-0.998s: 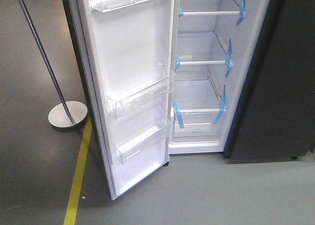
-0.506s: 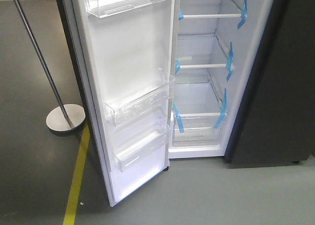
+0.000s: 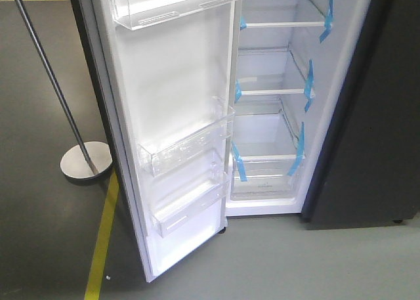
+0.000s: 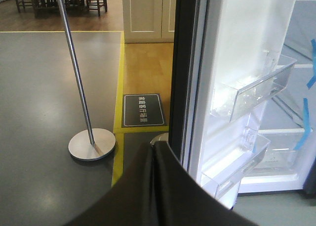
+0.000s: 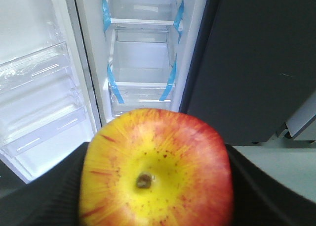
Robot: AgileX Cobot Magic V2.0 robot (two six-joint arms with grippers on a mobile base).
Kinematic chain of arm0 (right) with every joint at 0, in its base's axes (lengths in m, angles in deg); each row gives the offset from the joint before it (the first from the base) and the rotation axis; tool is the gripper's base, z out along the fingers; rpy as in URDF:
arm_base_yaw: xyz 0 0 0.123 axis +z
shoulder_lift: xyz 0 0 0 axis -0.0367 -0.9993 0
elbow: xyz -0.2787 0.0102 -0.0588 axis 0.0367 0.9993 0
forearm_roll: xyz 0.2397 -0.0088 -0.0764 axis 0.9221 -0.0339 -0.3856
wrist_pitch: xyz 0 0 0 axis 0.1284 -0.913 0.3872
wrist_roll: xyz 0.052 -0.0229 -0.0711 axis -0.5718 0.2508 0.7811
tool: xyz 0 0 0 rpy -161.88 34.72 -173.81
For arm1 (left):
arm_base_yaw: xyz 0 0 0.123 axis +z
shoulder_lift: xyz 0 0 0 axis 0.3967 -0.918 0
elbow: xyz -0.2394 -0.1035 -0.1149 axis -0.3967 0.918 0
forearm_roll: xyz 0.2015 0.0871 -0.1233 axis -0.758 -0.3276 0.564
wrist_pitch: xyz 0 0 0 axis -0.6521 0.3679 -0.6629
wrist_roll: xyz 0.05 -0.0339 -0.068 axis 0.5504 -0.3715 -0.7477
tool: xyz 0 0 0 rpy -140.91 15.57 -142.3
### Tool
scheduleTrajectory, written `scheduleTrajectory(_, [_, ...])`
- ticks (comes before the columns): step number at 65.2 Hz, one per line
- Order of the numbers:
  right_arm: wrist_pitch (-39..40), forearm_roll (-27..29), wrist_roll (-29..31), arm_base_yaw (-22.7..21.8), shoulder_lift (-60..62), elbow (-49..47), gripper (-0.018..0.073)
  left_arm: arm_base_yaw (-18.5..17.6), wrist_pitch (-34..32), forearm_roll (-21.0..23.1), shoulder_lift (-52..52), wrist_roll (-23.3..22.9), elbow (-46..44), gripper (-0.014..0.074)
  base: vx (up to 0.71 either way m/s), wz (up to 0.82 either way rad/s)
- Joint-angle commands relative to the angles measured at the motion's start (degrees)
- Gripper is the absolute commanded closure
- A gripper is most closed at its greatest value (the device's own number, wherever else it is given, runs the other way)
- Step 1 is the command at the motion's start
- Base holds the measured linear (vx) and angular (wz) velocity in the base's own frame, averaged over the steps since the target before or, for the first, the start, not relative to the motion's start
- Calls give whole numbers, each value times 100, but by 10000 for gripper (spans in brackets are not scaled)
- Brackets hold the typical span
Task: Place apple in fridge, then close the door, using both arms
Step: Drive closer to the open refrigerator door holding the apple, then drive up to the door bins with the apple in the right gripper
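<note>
The apple [image 5: 155,169], red with a yellow stem dimple, fills the bottom of the right wrist view. My right gripper [image 5: 155,186] is shut on it, with one dark finger [image 5: 44,196] on each side. Beyond it the fridge [image 5: 140,53] stands open, showing a white interior, glass shelves and blue tape. In the front view the fridge [image 3: 262,132] has its door [image 3: 170,83] swung out to the left, clear bins on its white inside. My left gripper [image 4: 154,152] is shut on nothing, low beside the door's dark outer edge [image 4: 180,63]. Neither gripper shows in the front view.
The other plain dark grey door [image 3: 367,129] is closed on the right. A metal pole on a round base [image 3: 85,161] stands left of the open door, by a yellow floor line [image 3: 102,247]. A black floor sign [image 4: 143,110] and a white cabinet [image 4: 148,13] lie farther back.
In the front view the fridge, its door and the pole base have slid slightly lower and look a little larger, so the viewpoint has drawn nearer. The door's angle looks unchanged.
</note>
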Motion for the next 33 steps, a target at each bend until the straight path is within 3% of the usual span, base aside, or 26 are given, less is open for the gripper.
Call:
scheduleTrajectory(1, [464,9,18,9,15,-170,344,-5,-424,35,78,-24,116,602,5,0])
scheduleTrajectory(33, [464,9,18,9,15,-170,344,-5,-424,35,78,-24,116,602,5,0])
